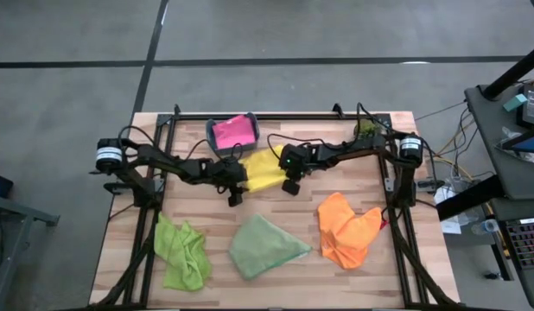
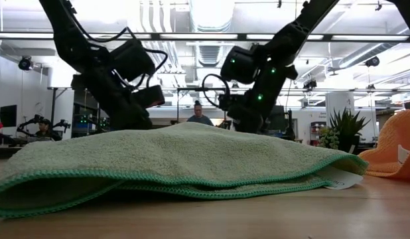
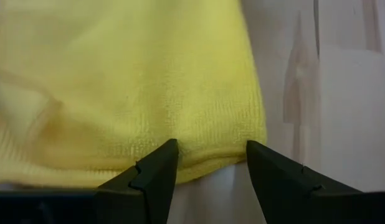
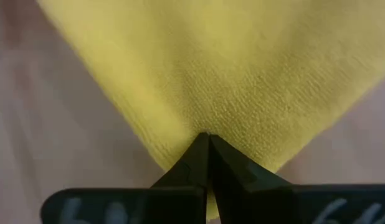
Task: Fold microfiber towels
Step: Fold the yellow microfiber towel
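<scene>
Seen from above, the wooden counter carries five towels and both arms. At the front left lies the lime green towel, rumpled and stretched lengthwise. The left arm reaches in from the left edge toward the middle, and the left tool sits at the left side of the yellow towel. The left wrist view shows its fingers standing apart, straddling the towel's hemmed edge without pinching it; the cloth lies flat on the counter between them.

Behind the yellow towel, at the back middle, the pink towel rests inside a small grey bin. In front of the yellow towel, at the front centre, the pale sage green towel lies folded into a rough triangle; in the low view it fills the foreground as a flat, layered mound.

The right arm comes in from the right edge, and the right tool is at the right side of the yellow towel. The right wrist view shows its fingers pressed together, clamped on a corner of the yellow cloth.

At the front right the orange towel lies bunched. A green plant sprig stands near the back right corner of the counter. A person is visible in the room beyond.
</scene>
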Controlling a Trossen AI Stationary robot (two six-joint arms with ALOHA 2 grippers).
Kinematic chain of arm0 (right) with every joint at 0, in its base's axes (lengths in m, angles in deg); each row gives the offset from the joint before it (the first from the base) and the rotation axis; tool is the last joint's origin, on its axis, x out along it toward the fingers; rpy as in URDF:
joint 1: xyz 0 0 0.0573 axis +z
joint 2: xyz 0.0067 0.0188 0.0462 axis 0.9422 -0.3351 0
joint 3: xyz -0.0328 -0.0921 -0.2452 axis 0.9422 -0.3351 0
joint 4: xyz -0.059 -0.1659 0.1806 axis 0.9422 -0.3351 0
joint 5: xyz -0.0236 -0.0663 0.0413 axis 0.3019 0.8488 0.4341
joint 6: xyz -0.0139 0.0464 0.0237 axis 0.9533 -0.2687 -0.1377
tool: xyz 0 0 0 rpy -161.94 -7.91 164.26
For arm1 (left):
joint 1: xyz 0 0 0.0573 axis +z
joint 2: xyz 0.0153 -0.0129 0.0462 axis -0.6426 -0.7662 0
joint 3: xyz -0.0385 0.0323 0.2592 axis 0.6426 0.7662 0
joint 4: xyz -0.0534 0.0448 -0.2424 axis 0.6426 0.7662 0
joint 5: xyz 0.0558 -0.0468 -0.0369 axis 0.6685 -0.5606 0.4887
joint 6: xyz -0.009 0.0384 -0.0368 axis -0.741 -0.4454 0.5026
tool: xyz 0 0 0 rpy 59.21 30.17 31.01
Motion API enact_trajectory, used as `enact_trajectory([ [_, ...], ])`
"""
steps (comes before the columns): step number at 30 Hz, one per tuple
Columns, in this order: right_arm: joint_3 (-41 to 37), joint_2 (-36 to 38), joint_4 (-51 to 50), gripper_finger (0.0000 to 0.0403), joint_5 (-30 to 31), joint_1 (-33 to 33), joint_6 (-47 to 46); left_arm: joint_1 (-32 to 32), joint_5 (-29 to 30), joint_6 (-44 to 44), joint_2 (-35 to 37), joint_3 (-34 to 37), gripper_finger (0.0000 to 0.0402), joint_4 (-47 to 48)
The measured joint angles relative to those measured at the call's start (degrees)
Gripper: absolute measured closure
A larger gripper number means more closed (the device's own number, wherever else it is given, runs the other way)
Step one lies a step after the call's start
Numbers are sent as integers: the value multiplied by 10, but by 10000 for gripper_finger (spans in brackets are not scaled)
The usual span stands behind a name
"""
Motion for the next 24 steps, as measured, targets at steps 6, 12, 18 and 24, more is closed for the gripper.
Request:
enact_trajectory([
  [6, 1, 0, -3, 394, -38, 50, -64, -1, -5, -13, 33, 2, 222, 66],
  [12, 7, -1, -37, 394, -16, 80, -99, 0, -7, -13, 90, 3, 222, 172],
  [18, 4, 9, -43, 394, 1, 80, -106, 0, -6, -13, 148, 4, 222, 215],
  [24, 1, 36, -50, 394, 36, 78, -95, 0, -1, -13, 182, 4, 222, 141],
])
